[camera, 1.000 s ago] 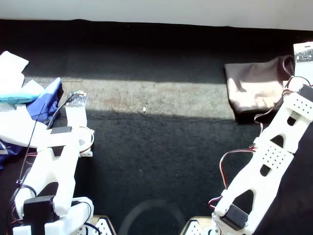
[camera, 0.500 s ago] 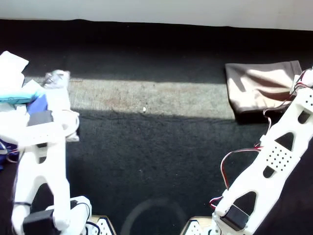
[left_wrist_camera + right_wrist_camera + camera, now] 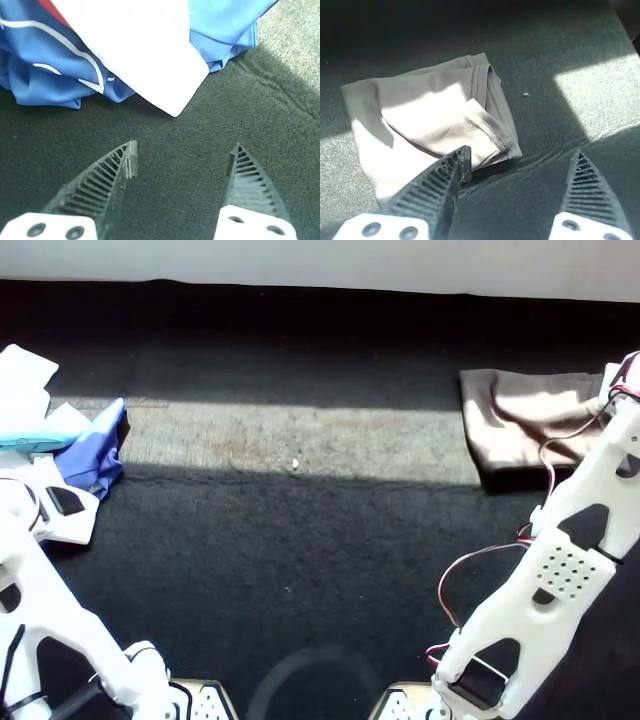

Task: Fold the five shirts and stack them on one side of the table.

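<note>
Holds the left gripper [image 3: 184,145] wide and empty over black cloth [image 3: 320,570] near the blue shirt [image 3: 40,80] and white shirt [image 3: 135,45] at the high view's left edge, the right gripper [image 3: 522,150] equally wide by the folded beige shirt [image 3: 420,115] at upper right, with a sunlit band [image 3: 300,440] and white wall [image 3: 320,260] beyond.

Shirt pile [image 3: 45,440] runs off the high view's left edge; right arm [image 3: 562,565] covers one end of the folded tan shirt [image 3: 515,420].

No legible text, numbers, signs on blue shirt [image 3: 40,75], white shirt [image 3: 135,45], tan shirt [image 3: 420,115].
</note>
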Controlling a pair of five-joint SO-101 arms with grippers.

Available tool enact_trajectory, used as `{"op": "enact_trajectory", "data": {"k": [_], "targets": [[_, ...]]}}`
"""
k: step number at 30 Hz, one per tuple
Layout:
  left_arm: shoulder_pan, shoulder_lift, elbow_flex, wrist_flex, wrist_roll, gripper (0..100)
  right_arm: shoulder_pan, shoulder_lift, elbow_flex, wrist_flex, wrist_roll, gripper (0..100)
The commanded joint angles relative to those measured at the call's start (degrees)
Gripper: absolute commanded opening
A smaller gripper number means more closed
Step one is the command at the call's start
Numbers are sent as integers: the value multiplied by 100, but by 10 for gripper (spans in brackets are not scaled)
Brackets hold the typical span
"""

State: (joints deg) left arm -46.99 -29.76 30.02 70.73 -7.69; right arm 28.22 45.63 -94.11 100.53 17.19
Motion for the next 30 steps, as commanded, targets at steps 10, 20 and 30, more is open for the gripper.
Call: {"op": "enact_trajectory", "data": {"k": [10, 20, 30], "targets": [[470, 1385, 585, -1767, -9, 291, 48, -1684, -479, 75, -18, 300], [479, 2246, 585, -2400, -9, 291, -40, -1921, 1235, 40, 0, 300], [444, 2290, 620, -2374, -9, 290, 215, -4, 3477, -2932, 299, 0]]}}
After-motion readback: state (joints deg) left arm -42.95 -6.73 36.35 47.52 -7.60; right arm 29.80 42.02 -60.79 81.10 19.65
